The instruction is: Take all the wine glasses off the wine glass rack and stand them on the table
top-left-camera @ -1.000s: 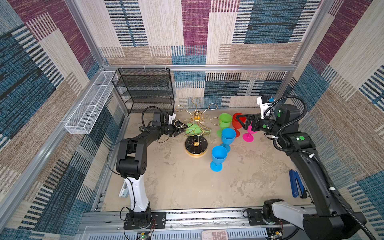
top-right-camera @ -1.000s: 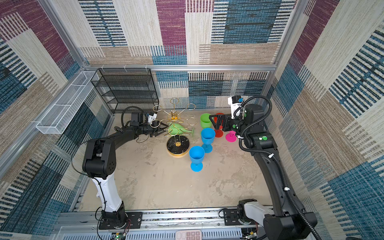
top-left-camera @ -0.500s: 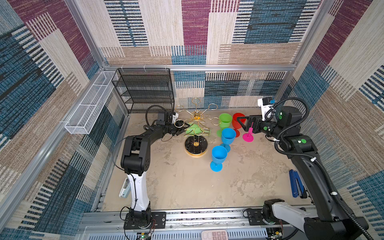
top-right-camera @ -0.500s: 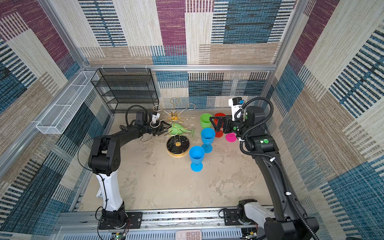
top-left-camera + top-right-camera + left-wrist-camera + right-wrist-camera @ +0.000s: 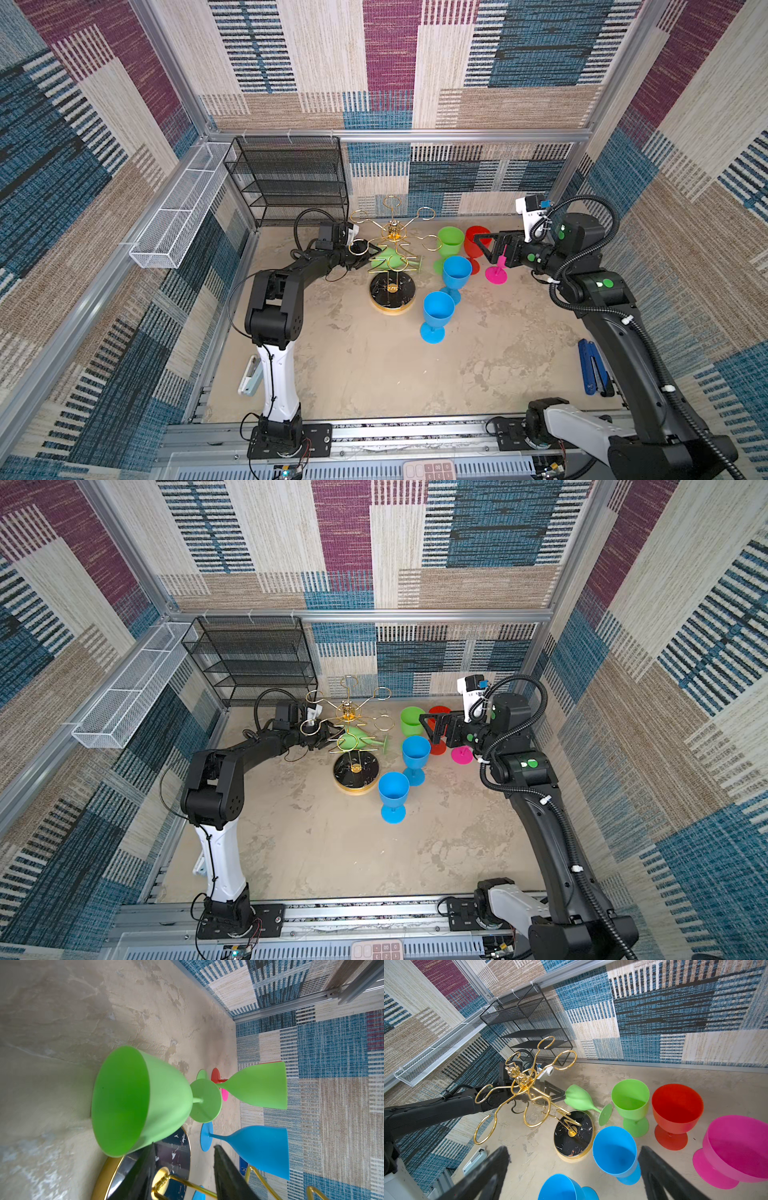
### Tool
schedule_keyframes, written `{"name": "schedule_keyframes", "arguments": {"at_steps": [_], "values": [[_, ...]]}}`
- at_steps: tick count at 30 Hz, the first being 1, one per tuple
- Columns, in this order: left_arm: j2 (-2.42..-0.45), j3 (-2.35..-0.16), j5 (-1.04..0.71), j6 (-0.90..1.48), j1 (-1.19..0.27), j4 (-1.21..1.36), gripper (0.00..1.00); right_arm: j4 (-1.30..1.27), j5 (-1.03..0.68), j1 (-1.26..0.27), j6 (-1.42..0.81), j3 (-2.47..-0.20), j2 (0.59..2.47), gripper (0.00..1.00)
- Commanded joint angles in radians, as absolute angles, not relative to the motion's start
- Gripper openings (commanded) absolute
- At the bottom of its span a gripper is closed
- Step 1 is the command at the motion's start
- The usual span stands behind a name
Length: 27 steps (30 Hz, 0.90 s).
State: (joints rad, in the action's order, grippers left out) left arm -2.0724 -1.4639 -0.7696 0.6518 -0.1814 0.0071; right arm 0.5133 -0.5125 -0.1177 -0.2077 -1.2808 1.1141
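The wine glass rack (image 5: 392,291) (image 5: 356,771) (image 5: 573,1132) is a gold wire stand on a round black base at the table's middle. A green wine glass (image 5: 384,259) (image 5: 357,739) (image 5: 145,1101) (image 5: 577,1097) lies on its side beside the base, in none of the rings. My left gripper (image 5: 372,251) (image 5: 332,733) (image 5: 185,1146) is open at the glass's rim. The bowl is ahead of its fingers, not between them, and a gold wire of the rack crosses the gap. My right gripper (image 5: 482,249) (image 5: 428,729) (image 5: 574,1149) hangs wide open and empty above the standing glasses.
Right of the rack stand a green glass (image 5: 451,241), a red one (image 5: 476,239), two blue ones (image 5: 457,270) (image 5: 438,309) and a pink one (image 5: 737,1147). A black mesh shelf (image 5: 291,178) and a white wire basket (image 5: 183,216) line the back left. A blue tool (image 5: 592,370) lies at the right.
My left arm has edged toward the rack and its jaws have narrowed a little. The lying green glass and the right arm have hardly moved.
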Motion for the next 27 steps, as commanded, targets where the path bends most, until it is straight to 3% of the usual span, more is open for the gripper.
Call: {"name": "schedule_keyframes", "arguments": {"at_steps": [1,6,27], "values": [[-2.021,-1.462,-0.72,0.555,-0.179,-0.055,0.49,0.479,-0.512,-0.118,-0.196,-1.277,1.114,0.99],[-1.968,-1.431,-0.626,0.489,-0.179,-0.084,0.5,0.464,-0.521,-0.118,-0.202,-1.267,1.119,0.99],[-2.166,-1.634,-0.607,0.489,-0.206,-0.086,0.51,0.482,-0.508,-0.118,-0.198,-1.282,1.102,0.99]]}}
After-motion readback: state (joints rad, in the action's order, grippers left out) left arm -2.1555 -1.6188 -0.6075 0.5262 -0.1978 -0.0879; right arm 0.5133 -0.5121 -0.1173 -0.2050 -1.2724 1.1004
